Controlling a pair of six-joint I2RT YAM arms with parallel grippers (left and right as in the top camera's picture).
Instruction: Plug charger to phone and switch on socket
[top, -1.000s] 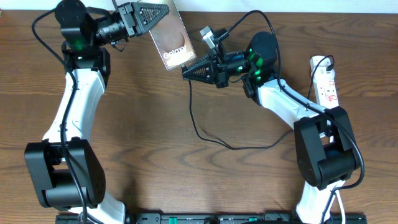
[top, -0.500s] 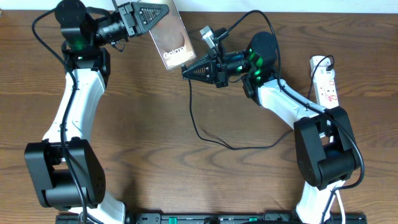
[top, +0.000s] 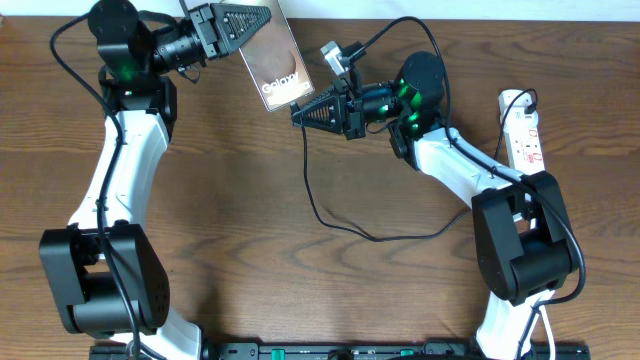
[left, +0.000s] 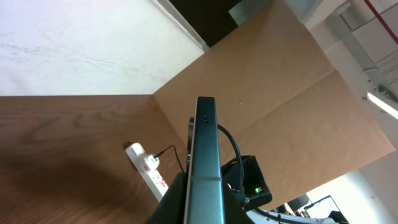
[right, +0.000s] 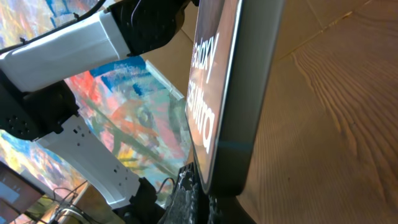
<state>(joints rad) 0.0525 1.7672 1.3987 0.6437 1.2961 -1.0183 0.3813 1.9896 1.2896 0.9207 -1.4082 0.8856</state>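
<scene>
My left gripper (top: 262, 20) is shut on the phone (top: 278, 70) and holds it in the air at the back of the table, screen side up with the white lettering at its near end. The phone shows edge-on in the left wrist view (left: 204, 143) and close up in the right wrist view (right: 239, 87). My right gripper (top: 297, 112) is shut on the charger's plug end right at the phone's lower end; the plug tip is hidden. The charger's black cable (top: 306, 165) hangs down and loops across the table. The socket (top: 524, 135) lies at the far right; it also shows in the left wrist view (left: 148, 167).
The brown wooden table (top: 230, 230) fills the overhead view. A brown cardboard wall (left: 292, 93) stands at the right side of the table. A black plug and cable sit at the socket's far end. The right arm's base (top: 520, 250) stands at the near right, the left arm's base (top: 218, 355) at the near left.
My right gripper has edged slightly left and back, closer to the phone's lower end. The left gripper and the phone have not moved.
</scene>
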